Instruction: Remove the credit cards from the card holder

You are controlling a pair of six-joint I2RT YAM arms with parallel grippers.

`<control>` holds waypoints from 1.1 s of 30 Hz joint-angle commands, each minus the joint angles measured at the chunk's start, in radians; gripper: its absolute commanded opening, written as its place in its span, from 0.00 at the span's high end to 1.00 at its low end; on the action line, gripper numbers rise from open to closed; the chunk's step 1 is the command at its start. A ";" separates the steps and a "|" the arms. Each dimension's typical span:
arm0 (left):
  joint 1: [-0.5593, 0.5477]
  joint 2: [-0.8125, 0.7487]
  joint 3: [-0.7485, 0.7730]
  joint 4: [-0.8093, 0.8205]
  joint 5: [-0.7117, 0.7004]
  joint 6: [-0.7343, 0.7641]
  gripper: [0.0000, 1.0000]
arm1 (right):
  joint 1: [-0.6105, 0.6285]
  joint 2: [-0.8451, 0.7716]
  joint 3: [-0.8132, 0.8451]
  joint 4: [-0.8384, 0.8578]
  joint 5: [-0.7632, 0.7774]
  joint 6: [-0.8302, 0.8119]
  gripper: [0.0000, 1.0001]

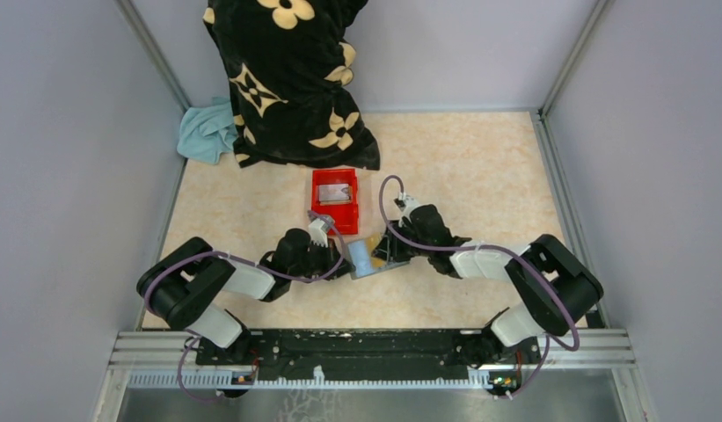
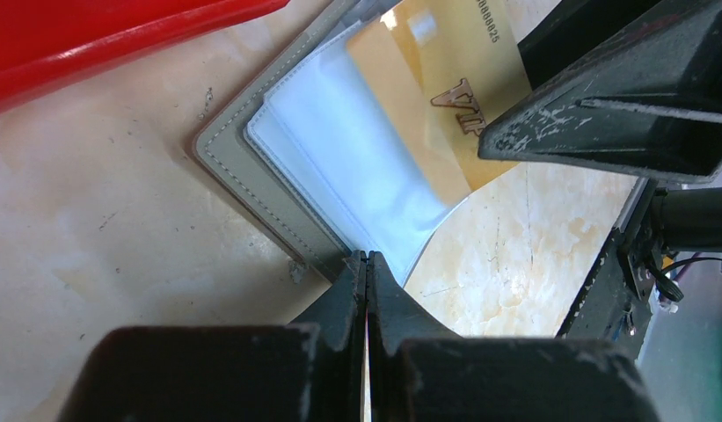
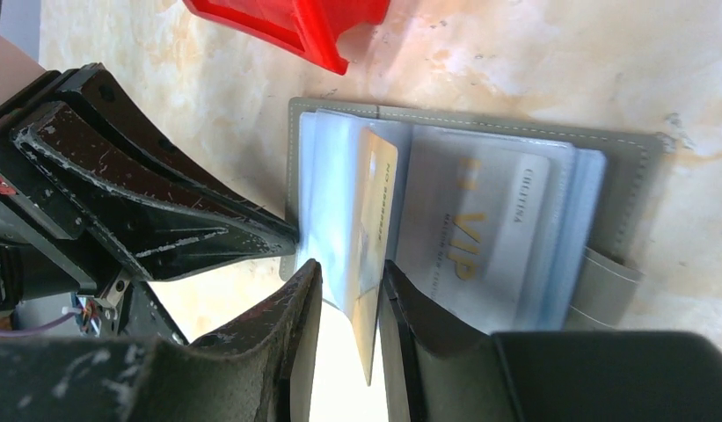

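Only the overhead view gives you the layout. The card holder (image 1: 368,259) lies open on the marbled beige tabletop (image 1: 480,176), between your two pincers. Just beyond them the red bin (image 1: 316,189) holds a silver-grey card (image 1: 337,192). A black flower-print blanket (image 1: 287,79) and a teal cloth (image 1: 206,132) lie farther out.

The left wrist view shows what the overhead cannot. Your left pincer (image 2: 366,262) has its fingers pressed flat together, tips right at the holder's near edge. Whether they nip a sleeve there or merely butt against it is hard to say. Ahead of those tips the stitched grey cover fans open over glossy blue-white plastic sleeves.

The right wrist view adds the rest. Your right pincer (image 3: 350,280) stands partly apart, astride a gold card (image 3: 375,202) that is turned edge-on and sticks out of its sleeve toward the pincer. The card lies against one finger with a lit gap at the other, so it is not clamped. Past the fingertips a pale card (image 3: 480,229) sits flat in a pocket.

For writing, the left wrist view shows "VIP" in shiny letters on the gold card, plus a number string ending 825. The pale card also reads "VIP" in gold. Its smaller print is too fine to read.
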 commanded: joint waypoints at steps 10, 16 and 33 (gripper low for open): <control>-0.005 0.003 -0.025 -0.071 -0.013 0.011 1.00 | -0.033 -0.084 -0.020 -0.060 0.076 -0.065 1.00; -0.005 -0.034 -0.021 -0.101 -0.009 0.014 0.97 | -0.034 -0.130 -0.021 -0.107 0.115 -0.076 1.00; -0.005 -0.288 0.009 -0.260 0.073 0.099 0.46 | -0.052 -0.366 -0.005 -0.277 -0.023 -0.202 1.00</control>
